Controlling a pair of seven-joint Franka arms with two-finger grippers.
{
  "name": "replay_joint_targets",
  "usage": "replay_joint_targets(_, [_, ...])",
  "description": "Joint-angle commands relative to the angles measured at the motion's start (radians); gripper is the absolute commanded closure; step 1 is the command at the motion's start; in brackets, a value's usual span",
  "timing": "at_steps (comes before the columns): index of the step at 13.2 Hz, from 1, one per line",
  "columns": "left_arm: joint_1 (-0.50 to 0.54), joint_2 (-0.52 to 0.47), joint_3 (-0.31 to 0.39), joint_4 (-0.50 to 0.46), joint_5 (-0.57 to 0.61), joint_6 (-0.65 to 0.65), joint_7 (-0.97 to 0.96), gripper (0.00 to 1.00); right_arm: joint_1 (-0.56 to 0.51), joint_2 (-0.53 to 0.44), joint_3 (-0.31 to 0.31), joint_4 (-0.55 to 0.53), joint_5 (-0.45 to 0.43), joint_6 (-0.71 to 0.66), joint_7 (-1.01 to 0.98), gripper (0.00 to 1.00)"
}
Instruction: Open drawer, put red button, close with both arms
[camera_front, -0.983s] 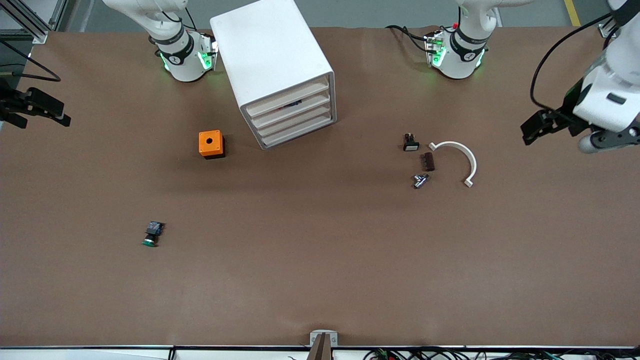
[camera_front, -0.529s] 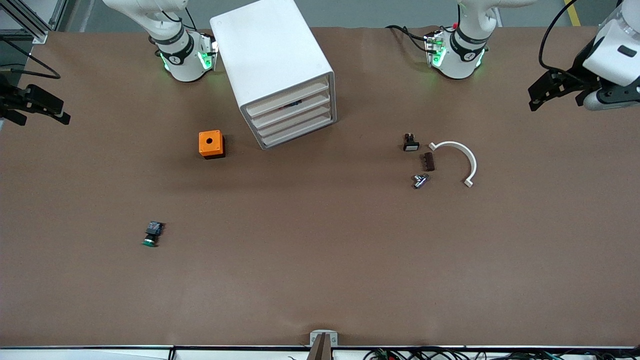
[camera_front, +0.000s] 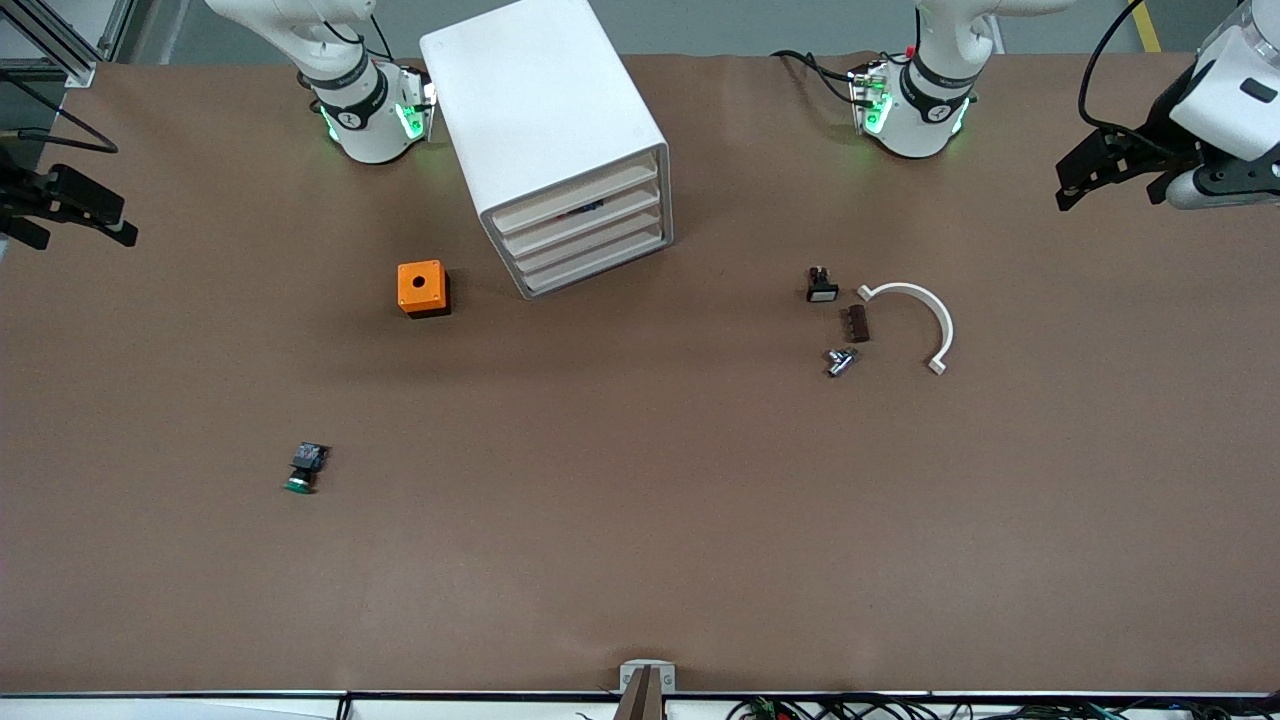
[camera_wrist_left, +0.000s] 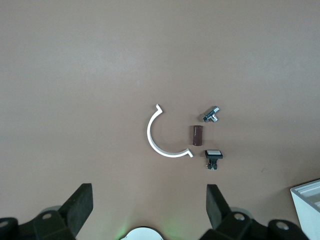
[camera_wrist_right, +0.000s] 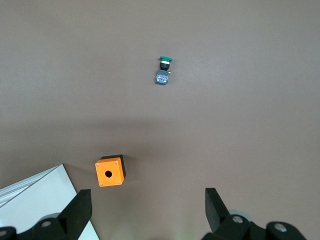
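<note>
The drawer (camera_front: 573, 189), topmost in the white cabinet (camera_front: 540, 110) at the counter's (camera_front: 640, 520) 12 o'clock, sits pushed in. A dark, reddish speck (camera_front: 586, 207) shows in the slot under its front; I cannot tell whether it is the red button. The left claw (camera_front: 1065, 188) (camera_wrist_left: 147, 207) hangs spread wide over the 2 o'clock edge. The right claw (camera_front: 125, 222) (camera_wrist_right: 145, 205) hangs equally wide over the 9 o'clock edge. The green button (camera_front: 301, 470) lies at 8 o'clock. Marks on the arm bases (camera_front: 352, 118) are too small to read.

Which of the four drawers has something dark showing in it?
The top drawer: a dark and red bit shows in the gap just under its beige front. The three lower drawers show nothing like it.
</note>
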Motion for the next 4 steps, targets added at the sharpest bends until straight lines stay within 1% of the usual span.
replay_joint_targets(1, [0.005, 0.018, 0.001, 0.038, 0.004, -0.007, 0.025, 0.00, -0.012, -0.020, 0.008, -0.013, 0.002, 0.003, -0.014, 0.00])
replay_joint_targets(4, [0.008, 0.030, 0.002, 0.051, 0.005, -0.007, 0.025, 0.00, -0.012, -0.020, 0.009, -0.013, 0.002, 0.003, -0.014, 0.00])
